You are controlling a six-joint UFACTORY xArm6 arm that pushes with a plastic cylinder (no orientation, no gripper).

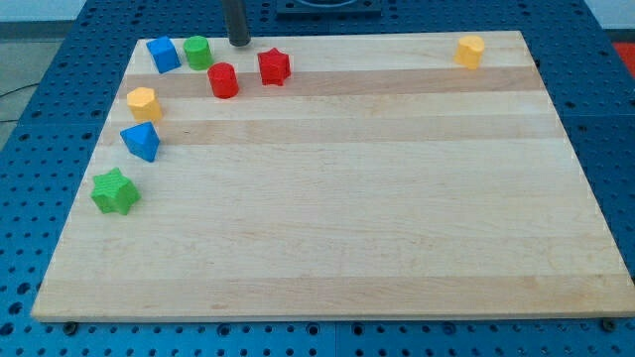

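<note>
green star [115, 191] nearest camera | my tip [239, 44] between green cylinder [197, 53], red star [273, 66]

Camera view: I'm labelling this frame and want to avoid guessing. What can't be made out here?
- The rod above my tip: cut off by the view's top edge, so the arm is unseen.
- Whether my tip touches the board: cannot tell at this angle. It stands apart from the nearest blocks, the green cylinder and red cylinder.
- Exact shape of the yellow block at the view's top right: too small.

No legible txt/labels, seemingly.
</note>
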